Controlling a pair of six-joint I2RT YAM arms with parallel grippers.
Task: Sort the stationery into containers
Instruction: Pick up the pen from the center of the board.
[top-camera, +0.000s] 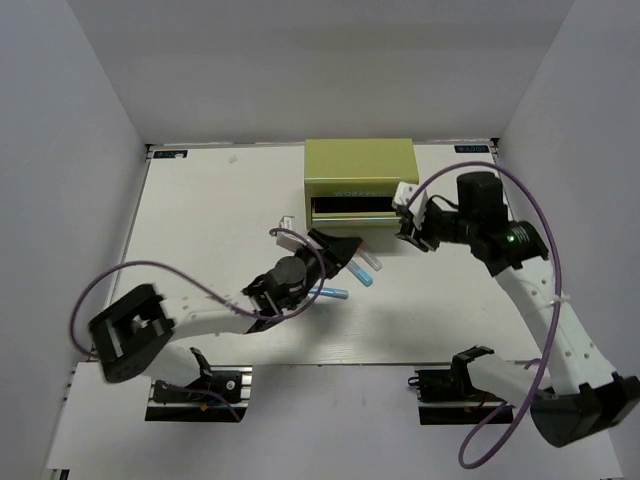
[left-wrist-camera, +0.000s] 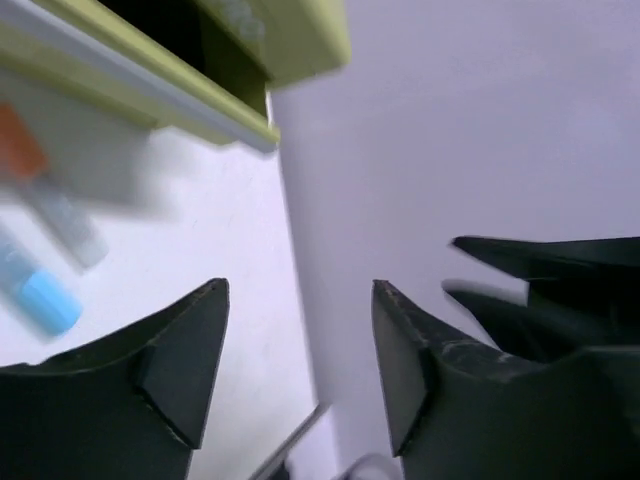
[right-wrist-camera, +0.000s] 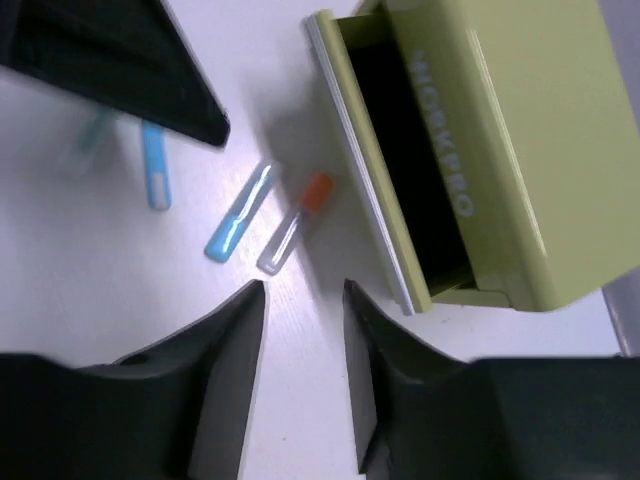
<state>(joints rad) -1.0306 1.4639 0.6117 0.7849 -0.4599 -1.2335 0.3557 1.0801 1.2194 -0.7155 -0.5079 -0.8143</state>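
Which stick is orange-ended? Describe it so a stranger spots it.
Find the olive-green metal box, drawer open. On the white table before it lie a few short sticks. The grey stick nearest the box alone has an orange end; the light blue sticks do not.

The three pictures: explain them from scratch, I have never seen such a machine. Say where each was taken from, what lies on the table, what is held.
This is a robot with two arms, each ending in a two-finger gripper. The wide picture is from a fixed camera overhead: left gripper and right gripper reach over a white table. The close-ups are from cameras on each wrist; the dark wedges are that arm's own gripper. On the table stands an olive-green box, one drawer open. Before it lie short sticks, among them a light blue stick and an orange-ended stick. Both grippers are open and hold nothing.
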